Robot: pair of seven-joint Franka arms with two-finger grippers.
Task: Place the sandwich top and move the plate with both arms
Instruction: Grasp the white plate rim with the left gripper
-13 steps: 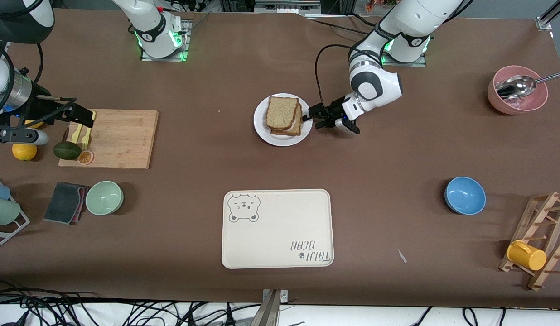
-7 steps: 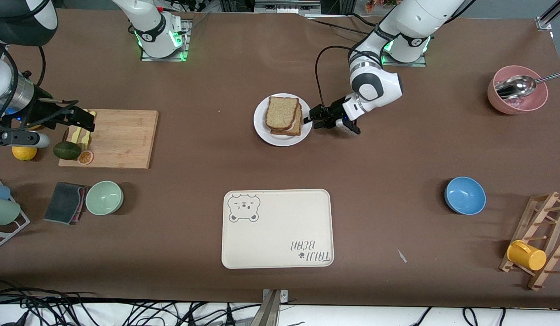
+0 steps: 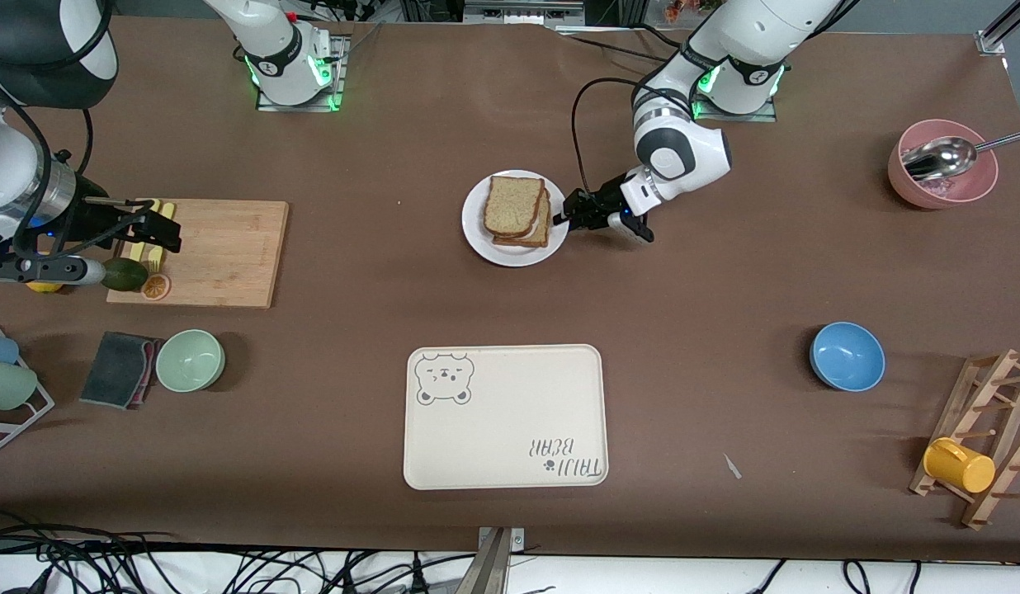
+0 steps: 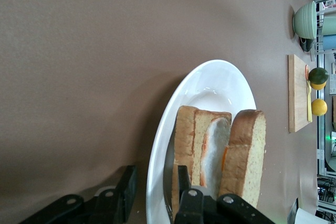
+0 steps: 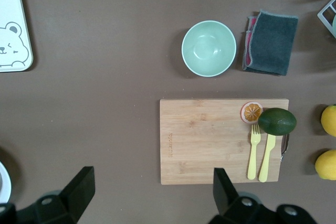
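At plate (image 3: 487,244) rim: left end effector (image 4: 153,182) fingers straddling it; right end effector (image 5: 152,187) spread wide, empty.

The front view looks down from high above the table's (image 3: 724,272) long edge, facing both arm bases along the edge it faces, and takes in nearly the whole tabletop from end to end. The left wrist view sits low and very close, looking almost level across the plate (image 4: 210,85) and along the table surface toward the cutting board (image 4: 297,95) at the right arm's end. The right wrist view hangs well above that end, looking straight down on the cutting board (image 5: 210,140) and green bowl (image 5: 208,48). All three share the board; a white sliver at one picture edge (image 5: 3,181) is probably the plate.
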